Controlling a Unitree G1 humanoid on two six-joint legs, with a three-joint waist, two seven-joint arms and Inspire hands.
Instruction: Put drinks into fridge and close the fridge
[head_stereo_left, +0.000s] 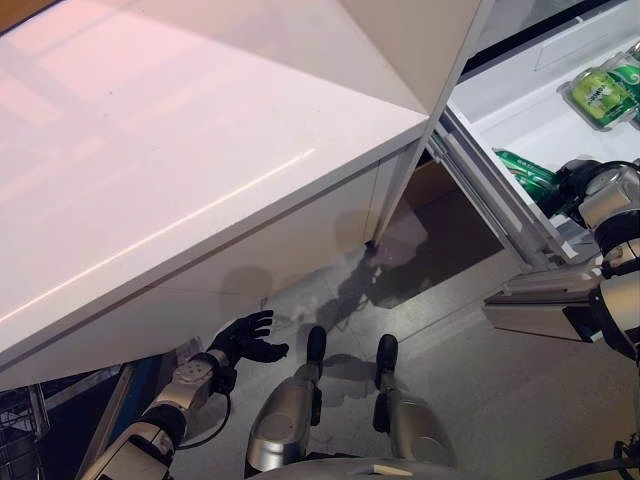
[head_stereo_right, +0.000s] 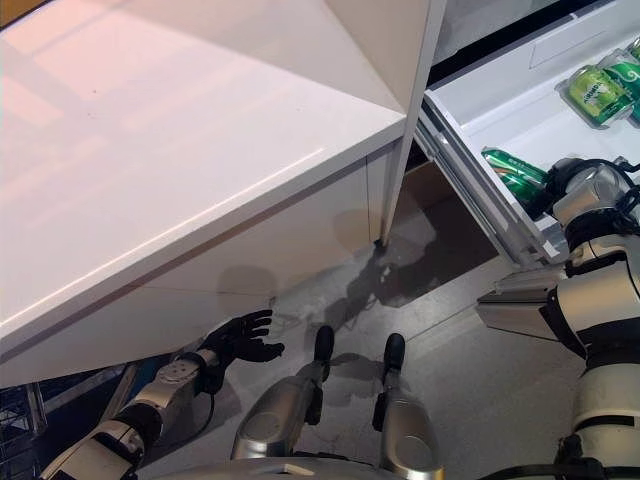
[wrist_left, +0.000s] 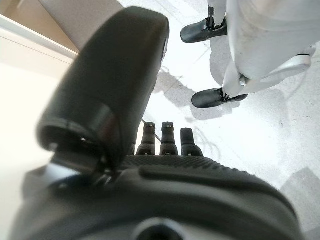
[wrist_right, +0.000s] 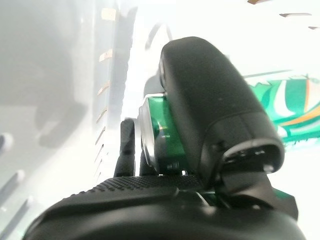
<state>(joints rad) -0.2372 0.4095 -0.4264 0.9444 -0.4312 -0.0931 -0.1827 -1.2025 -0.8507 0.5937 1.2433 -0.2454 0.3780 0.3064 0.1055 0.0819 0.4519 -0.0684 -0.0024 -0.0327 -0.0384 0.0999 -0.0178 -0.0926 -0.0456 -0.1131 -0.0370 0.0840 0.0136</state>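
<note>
The fridge stands open at the right, with a white drawer pulled out. My right hand (head_stereo_left: 572, 183) reaches into that drawer and is half open around a green can (head_stereo_left: 524, 170) that lies on its side. In the right wrist view my thumb (wrist_right: 210, 100) lies over the can (wrist_right: 155, 130) with the fingers curled beside it. More green cans (head_stereo_left: 602, 92) lie further back in the drawer. My left hand (head_stereo_left: 248, 338) hangs low by the floor, open and empty, as its wrist view (wrist_left: 150, 190) also shows.
A large white counter (head_stereo_left: 150, 180) fills the left and middle. A white side panel (head_stereo_left: 410, 40) stands between the counter and the drawer. A dark wire basket (head_stereo_left: 15, 430) sits at the lower left. Grey floor lies below.
</note>
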